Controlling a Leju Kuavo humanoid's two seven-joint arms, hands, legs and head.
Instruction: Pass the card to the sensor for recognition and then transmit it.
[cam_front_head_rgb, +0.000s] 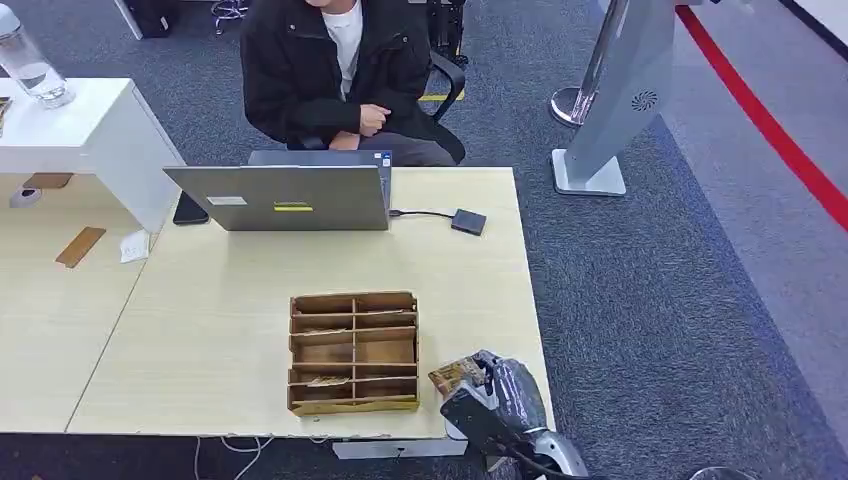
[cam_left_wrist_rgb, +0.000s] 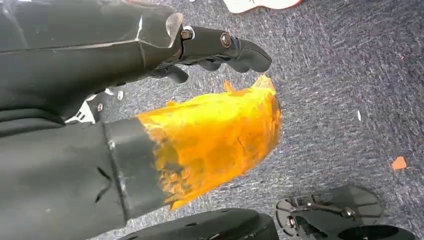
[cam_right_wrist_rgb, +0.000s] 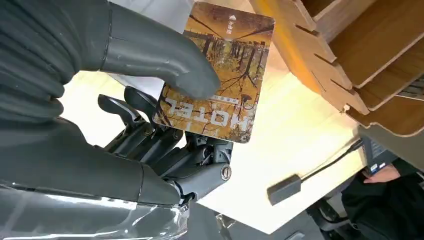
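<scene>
My right hand (cam_front_head_rgb: 490, 392) hovers over the table's near right corner, just right of the wooden organizer (cam_front_head_rgb: 353, 352). Its thumb and fingers (cam_right_wrist_rgb: 165, 127) pinch a brown hotel card (cam_right_wrist_rgb: 220, 70), also visible as a small brown card (cam_front_head_rgb: 456, 377) in the head view. The dark square adapter (cam_front_head_rgb: 468, 221) lies at the far right of the table, cabled to the laptop (cam_front_head_rgb: 285, 196); in the right wrist view the adapter (cam_right_wrist_rgb: 285, 188) lies beyond the card. My left hand (cam_left_wrist_rgb: 210, 47) hangs over the carpet, fingers curled, holding nothing, with an orange-covered thumb (cam_left_wrist_rgb: 215, 140).
A person (cam_front_head_rgb: 335, 70) in a dark jacket sits behind the laptop. A white table (cam_front_head_rgb: 90, 120) with a glass bottle (cam_front_head_rgb: 30, 60) adjoins at the left. A grey stand (cam_front_head_rgb: 610, 110) rises on the carpet to the right. Bare tabletop (cam_front_head_rgb: 460, 290) lies between organizer and adapter.
</scene>
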